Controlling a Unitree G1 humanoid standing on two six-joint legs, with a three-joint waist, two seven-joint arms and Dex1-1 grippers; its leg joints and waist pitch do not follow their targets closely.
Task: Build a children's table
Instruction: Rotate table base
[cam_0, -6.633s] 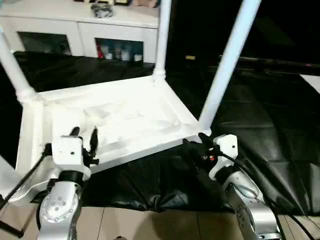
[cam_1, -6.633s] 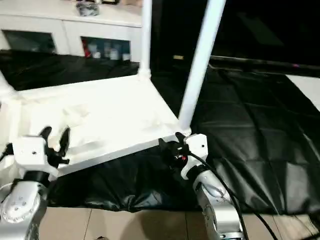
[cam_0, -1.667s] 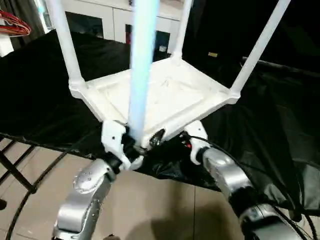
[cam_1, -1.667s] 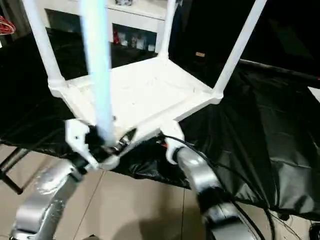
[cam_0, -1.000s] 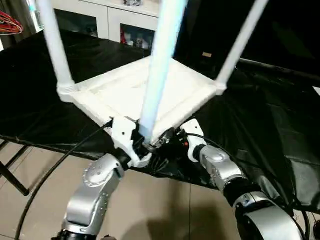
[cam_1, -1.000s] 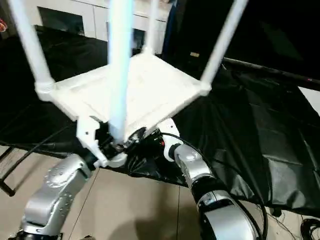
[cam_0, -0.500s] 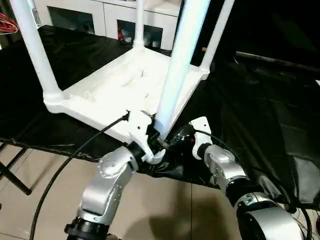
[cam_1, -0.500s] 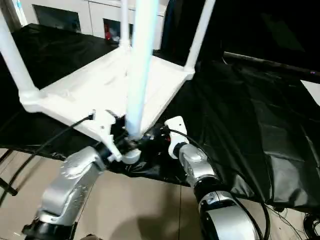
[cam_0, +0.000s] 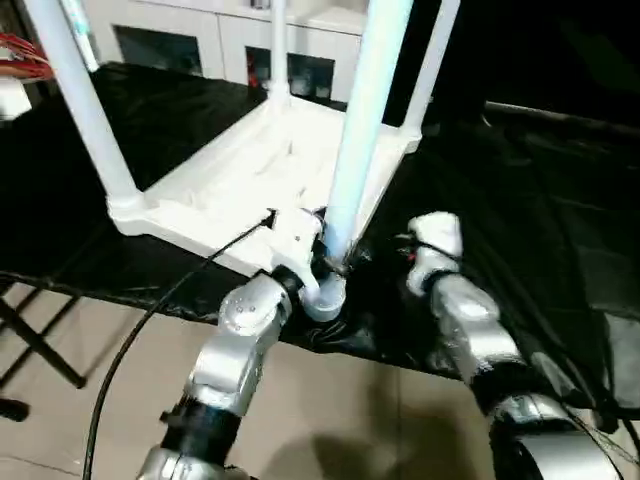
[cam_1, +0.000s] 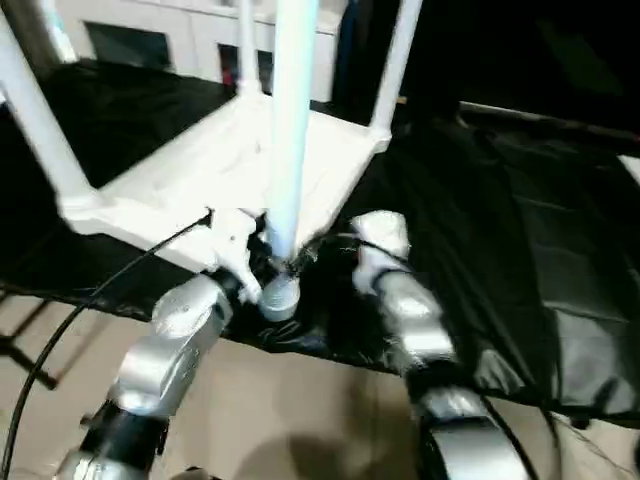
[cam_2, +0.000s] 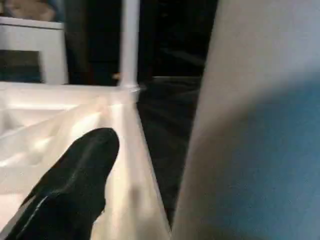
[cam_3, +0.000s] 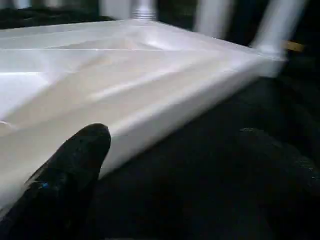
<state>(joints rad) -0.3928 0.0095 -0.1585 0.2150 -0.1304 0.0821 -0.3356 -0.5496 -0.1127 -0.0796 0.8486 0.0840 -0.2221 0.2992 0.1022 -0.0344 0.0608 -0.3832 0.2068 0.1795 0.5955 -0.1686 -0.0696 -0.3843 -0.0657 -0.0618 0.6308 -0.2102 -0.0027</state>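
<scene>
1. Left gripper (cam_0: 322, 262) stood with its jaws wide apart at the near corner of the children's table (cam_0: 230, 170). The near leg (cam_0: 358, 130) rose right beside its fingers. In the left wrist view a gap showed between the one black finger (cam_2: 75, 180) and that leg, so I judged it clamped on nothing.
2. The table lay upside down on the black-covered table (cam_0: 540, 200), ribbed underside up. Its near corner lay just short of that table's front edge.
3. All four legs stood upright in the corner sockets: the left leg (cam_0: 85, 110), the far leg (cam_0: 277, 50), the near one, and the right leg (cam_0: 432, 60). By that the fitting of legs looked done, or very nearly.
4. How firmly the near leg sat in its socket could not be told, as its base was blurred.
5. Right gripper (cam_3: 175, 145) hovered just beside the same near corner, jaws wide and empty. The rim of the top lay ahead of its fingers (cam_3: 70, 170), with black cloth between them.
6. What seemed left was a last check of the near leg and turning the table onto its feet.
</scene>
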